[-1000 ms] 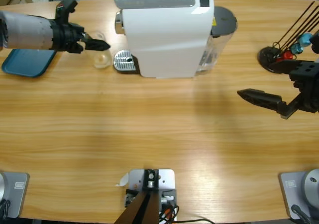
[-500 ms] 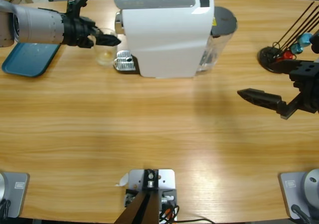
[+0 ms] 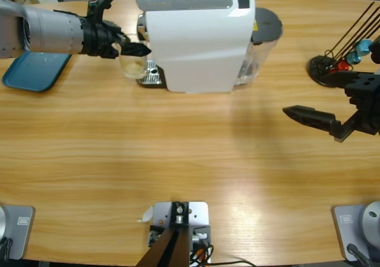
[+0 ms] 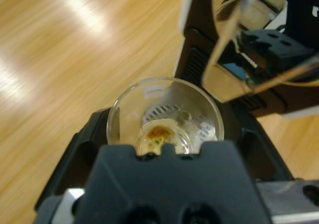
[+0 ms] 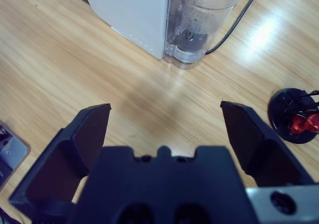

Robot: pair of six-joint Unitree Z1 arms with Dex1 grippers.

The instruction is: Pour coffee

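High view: left pincer gripping glass cup, nearing coffee machine drip tray; right pincer gaping, empty. Risk: cup clipping machine, tipping.

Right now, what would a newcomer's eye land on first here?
The big white coffee machine at the table's far edge, top middle of the high view. Next, the left gripper holding a clear glass at the machine's drip tray; the left wrist view shows a brown residue in the glass. The right gripper hangs open over bare wood on the other side, near a black stand of thin rods.
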